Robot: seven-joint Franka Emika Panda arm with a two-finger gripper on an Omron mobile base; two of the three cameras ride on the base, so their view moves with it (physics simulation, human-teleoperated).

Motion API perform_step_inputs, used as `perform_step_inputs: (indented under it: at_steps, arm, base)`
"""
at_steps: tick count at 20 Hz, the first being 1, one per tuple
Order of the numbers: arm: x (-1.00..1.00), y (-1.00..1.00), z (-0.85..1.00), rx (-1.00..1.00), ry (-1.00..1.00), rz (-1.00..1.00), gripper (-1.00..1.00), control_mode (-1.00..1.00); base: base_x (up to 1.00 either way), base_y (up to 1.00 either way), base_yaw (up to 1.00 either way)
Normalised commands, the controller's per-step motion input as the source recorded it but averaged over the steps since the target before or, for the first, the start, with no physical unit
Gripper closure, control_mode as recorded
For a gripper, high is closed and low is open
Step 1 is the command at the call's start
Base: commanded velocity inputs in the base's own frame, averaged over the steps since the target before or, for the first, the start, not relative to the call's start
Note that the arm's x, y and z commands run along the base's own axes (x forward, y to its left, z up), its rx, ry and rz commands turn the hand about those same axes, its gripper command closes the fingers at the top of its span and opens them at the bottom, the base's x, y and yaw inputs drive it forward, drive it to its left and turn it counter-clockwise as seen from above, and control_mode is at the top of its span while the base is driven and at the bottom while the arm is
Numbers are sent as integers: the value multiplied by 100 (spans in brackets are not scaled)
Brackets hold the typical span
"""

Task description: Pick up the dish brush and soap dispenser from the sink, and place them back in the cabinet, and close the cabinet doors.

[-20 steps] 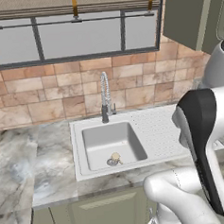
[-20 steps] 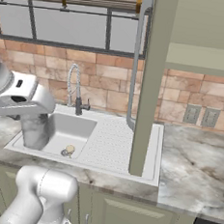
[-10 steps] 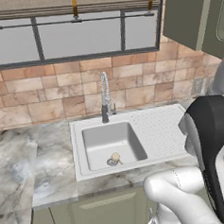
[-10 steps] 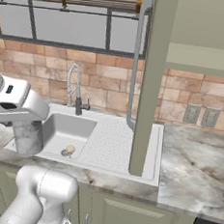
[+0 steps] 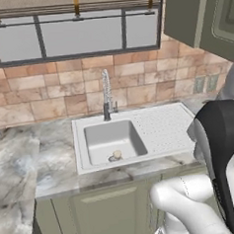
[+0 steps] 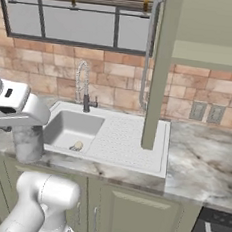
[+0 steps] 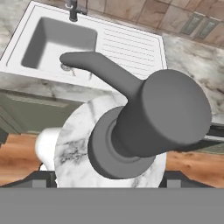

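No writing is legible anywhere. The soap dispenser [image 7: 131, 127] sits pinched in the fingers, carried lower and farther left than before, beside the sink [image 6: 130, 144]. The dish brush [image 5: 116, 154] lies near the middle of the basin's front side.

A tan brick-tile wall [image 5: 63, 95] runs behind a grey marble counter [image 6: 204, 161], under a wide window [image 5: 78, 35]. Green base cupboards [image 5: 101, 214] stand below, over a wooden floor [image 7: 17, 159].
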Motion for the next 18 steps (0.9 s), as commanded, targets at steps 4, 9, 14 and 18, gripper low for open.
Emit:
perform_step_inputs:
  at_steps: [4, 9, 14, 18]
  arm:
    - [0, 0, 0, 0, 0, 0, 100, 100]
    - [0, 0, 0, 0, 0, 0, 100, 100]
    - [0, 0, 0, 0, 0, 0, 100, 100]
    - [0, 0, 0, 0, 0, 0, 100, 100]
  base:
    - [-56, -7, 0]
    - [-63, -13, 0]
    - [-62, -20, 0]
    - [-58, -25, 0]
